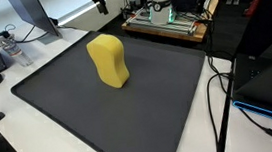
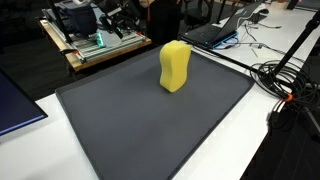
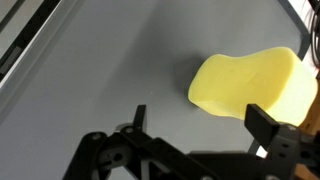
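Observation:
A yellow, waisted foam sponge stands upright on a dark grey mat in both exterior views (image 1: 107,61) (image 2: 174,65). The gripper shows at the top edge of both exterior views. In the wrist view my gripper (image 3: 203,125) is open and empty above the mat (image 3: 90,70). The sponge (image 3: 250,82) lies just beyond the jaws, toward the right finger, and is not between them. The right finger hides a little of the sponge's lower right edge.
The mat (image 1: 140,121) (image 2: 140,130) lies on a white table. A machine on a wooden board (image 1: 166,21) (image 2: 95,38) stands behind it. Black cables (image 1: 218,88) (image 2: 290,85) run along one side. A laptop (image 2: 215,33) and a monitor (image 1: 30,14) stand nearby.

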Robot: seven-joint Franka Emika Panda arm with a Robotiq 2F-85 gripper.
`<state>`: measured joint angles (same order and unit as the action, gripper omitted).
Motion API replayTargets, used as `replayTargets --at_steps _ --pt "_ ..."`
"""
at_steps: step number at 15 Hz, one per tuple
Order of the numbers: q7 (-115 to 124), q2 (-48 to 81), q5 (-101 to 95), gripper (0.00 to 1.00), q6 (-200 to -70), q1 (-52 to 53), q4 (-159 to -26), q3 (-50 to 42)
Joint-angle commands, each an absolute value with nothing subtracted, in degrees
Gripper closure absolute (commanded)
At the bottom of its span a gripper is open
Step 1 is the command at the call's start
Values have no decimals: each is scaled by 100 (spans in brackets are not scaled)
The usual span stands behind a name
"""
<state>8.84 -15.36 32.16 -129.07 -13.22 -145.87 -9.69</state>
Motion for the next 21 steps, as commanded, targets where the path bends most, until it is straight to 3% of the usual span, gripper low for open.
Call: replayTargets --at_steps 1,11,21 --pt "1247 -2906 2736 0 -13108 -1224 -15175 -714" --pt "1085 -2473 2996 0 -13068 -1072 -14857 -959" --pt "2911 -1447 2855 0 -13126 -644 -13246 -222"
